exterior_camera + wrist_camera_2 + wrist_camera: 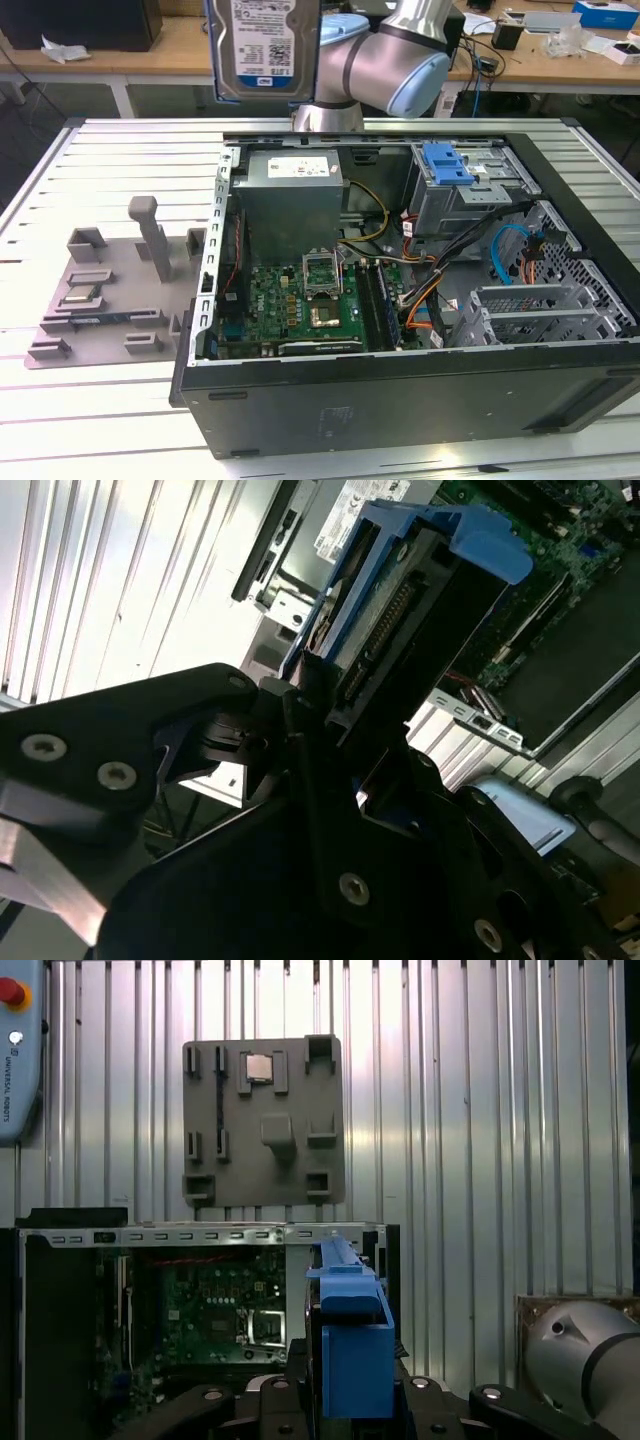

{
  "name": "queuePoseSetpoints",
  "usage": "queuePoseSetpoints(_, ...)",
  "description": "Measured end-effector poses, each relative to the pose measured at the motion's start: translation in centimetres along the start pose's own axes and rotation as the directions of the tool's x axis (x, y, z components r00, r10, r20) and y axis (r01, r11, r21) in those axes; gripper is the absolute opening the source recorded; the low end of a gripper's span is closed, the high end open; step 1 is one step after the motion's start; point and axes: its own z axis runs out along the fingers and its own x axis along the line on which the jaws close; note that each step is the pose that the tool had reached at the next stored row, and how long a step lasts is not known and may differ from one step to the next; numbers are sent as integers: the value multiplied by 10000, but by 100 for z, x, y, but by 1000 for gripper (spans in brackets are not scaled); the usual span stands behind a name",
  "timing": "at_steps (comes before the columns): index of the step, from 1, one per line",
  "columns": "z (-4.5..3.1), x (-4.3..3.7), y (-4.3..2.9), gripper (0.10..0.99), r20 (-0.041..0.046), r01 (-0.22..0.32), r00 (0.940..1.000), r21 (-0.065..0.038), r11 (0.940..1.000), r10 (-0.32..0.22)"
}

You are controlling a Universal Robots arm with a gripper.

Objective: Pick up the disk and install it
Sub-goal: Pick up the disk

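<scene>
Black sheet metal of the open computer case is nearest us in the exterior view; the case lies on its side on the ribbed pale-metal surface. Inside it we see a green motherboard, a grey metal box with a white sticker, and a ridged blue tab. Toward the exterior view's left, a grey fixture plate rests on the surface just beside the case. Beyond the case stands the arm, and the disk hangs upright in the air above the case's far edge, label toward us. In the second wrist view the end effector is clamped on the disk, its black fingers pressed to its sides. Farthest back, a wooden surface crosses the room, carrying a dark box and a blue carton.
</scene>
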Motion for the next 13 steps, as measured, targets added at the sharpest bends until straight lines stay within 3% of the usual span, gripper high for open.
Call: queuePoseSetpoints(13,-20,-6,-536,365,1,3,10000,0,10000,-3)
